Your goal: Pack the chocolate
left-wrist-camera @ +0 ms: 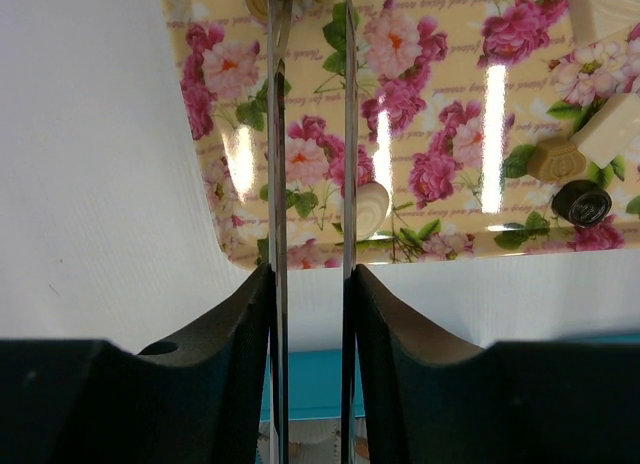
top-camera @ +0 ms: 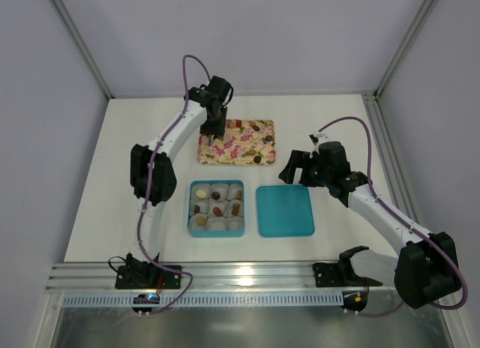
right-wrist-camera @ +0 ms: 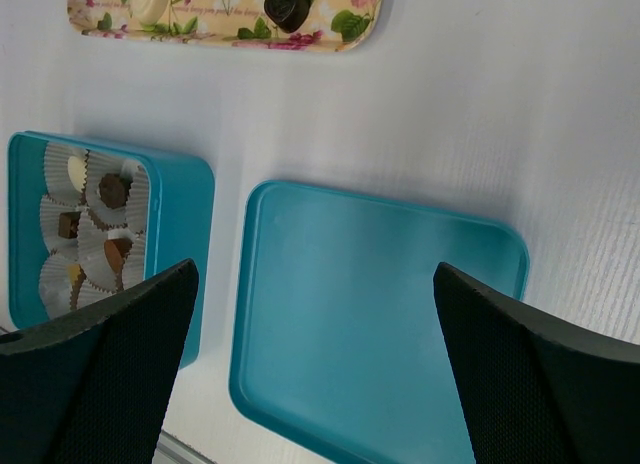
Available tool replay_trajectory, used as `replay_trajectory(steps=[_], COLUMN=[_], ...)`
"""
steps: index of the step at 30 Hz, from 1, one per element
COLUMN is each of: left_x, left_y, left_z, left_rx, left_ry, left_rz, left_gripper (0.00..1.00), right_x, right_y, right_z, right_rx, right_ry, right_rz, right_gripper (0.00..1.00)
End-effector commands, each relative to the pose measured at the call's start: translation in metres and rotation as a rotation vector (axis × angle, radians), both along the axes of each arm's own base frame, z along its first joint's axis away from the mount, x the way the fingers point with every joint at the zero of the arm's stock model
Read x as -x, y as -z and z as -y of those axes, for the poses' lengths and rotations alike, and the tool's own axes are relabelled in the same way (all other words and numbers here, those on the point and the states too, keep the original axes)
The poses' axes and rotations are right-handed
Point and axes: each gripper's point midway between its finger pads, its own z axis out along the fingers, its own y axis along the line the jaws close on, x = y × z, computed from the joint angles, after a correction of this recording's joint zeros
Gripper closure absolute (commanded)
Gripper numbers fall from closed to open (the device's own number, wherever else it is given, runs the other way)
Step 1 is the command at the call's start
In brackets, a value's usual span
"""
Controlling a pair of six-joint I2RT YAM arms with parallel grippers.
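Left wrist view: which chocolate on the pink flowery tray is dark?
The round black chocolate at the far right; all others are pale cream or tan.

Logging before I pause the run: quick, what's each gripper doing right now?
Left gripper: slightly open, nothing between its fingers, over the floral tray.
Right gripper: wide open, empty, above the teal lid.

On my left gripper (left-wrist-camera: 312, 44) the thin fingers look like polished metal, mirror-bright, on matt black bases. The floral tray (left-wrist-camera: 440, 134) is glossy with glare streaks; the white table (left-wrist-camera: 100, 184) is matt and finely ribbed. The teal lid (right-wrist-camera: 380, 314) looks like smooth plastic, the cups (right-wrist-camera: 52, 156) pleated paper.
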Motion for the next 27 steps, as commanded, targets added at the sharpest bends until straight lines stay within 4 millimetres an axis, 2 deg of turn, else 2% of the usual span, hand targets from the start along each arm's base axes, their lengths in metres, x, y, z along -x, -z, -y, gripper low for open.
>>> replay_trajectory(steps=[1,8,14,22,27], left_x=[-0.003,-0.005,-0.001,0.013,0.024], left_y=[-0.024,-0.025,-0.044,-0.066,-0.067], left_z=[0.000,-0.001,-0.003,-0.009,-0.009], left_rx=[0.027,0.022,0.034,0.047,0.065], left_ry=[0.014,0.010,0.004,0.000,0.002], left_rz=[0.055,0.056,0.086,0.095,0.076], left_gripper=[0.64,0.69,0.72,0.74,0.75], right_x=[-0.004,-0.004,-0.004,-0.004,-0.004], right_y=[-0.011,-0.010,-0.010,-0.010,-0.010], right_z=[-0.003,-0.002,-0.003,-0.004,-0.004], right_rx=[-0.020,-0.016,-0.019,-0.026,-0.031], right_ry=[-0.004,0.000,-0.004,-0.002,-0.001], right_rz=[0.051,0.049,0.052,0.048,0.050], right_gripper=[0.00,0.00,0.00,0.00,0.00])
